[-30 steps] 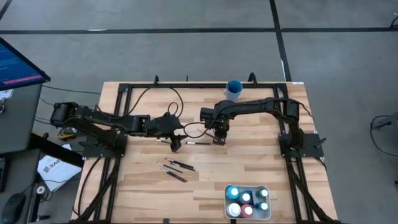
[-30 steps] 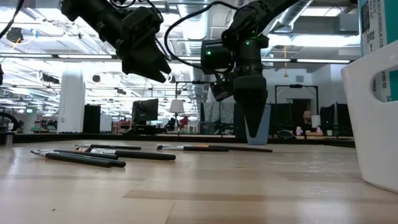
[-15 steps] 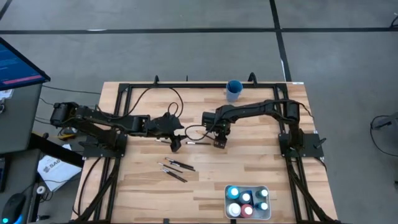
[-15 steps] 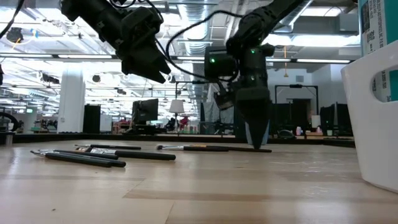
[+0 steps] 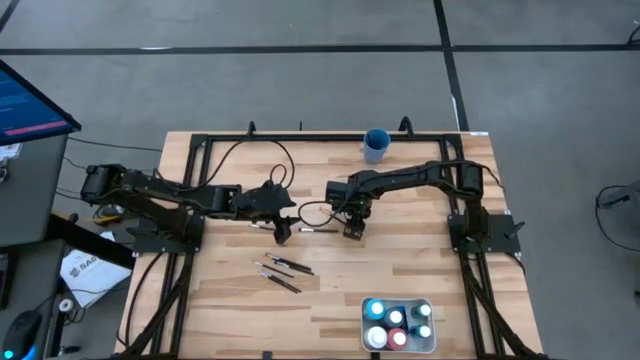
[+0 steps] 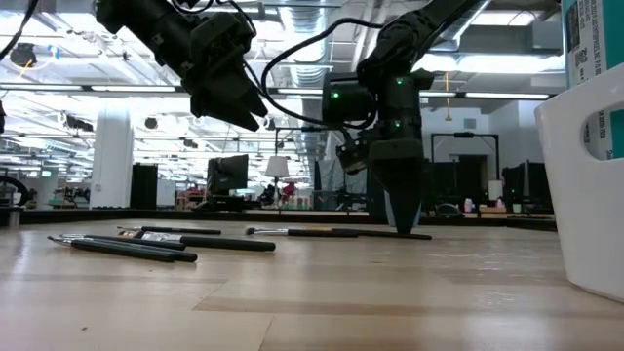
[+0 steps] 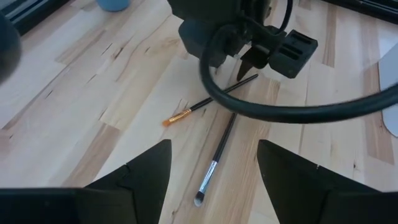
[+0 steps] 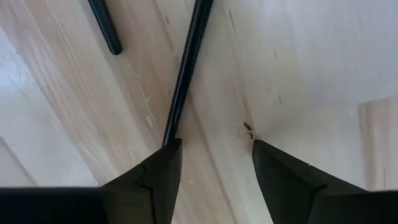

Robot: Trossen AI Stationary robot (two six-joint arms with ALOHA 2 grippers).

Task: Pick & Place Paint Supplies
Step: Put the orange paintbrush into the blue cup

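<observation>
Right claw is down at the wooden surface, near its middle, tips right at the boards. Its fingers are spread apart and not gripping anything; in the right wrist view the dark handle of a paintbrush ends right against 1 finger, with bare wood in the gap between the 2. In the low view the claw stands straight up and down over the end of that brush.

Left claw hangs above the surface just left of the right one, tilted, fingers released and empty. Looking past its own fingers you can see 2 brushes lying at an angle to each other: the orange-tipped brush and the pale-tipped brush.

A loose bunch of other brushes lies nearer the front edge, left of centre; they overlap, so I can't count them properly.

The paint bottles sit packed in the white tray at the front right. The blue cup stands at the back edge, well apart from everything else.
</observation>
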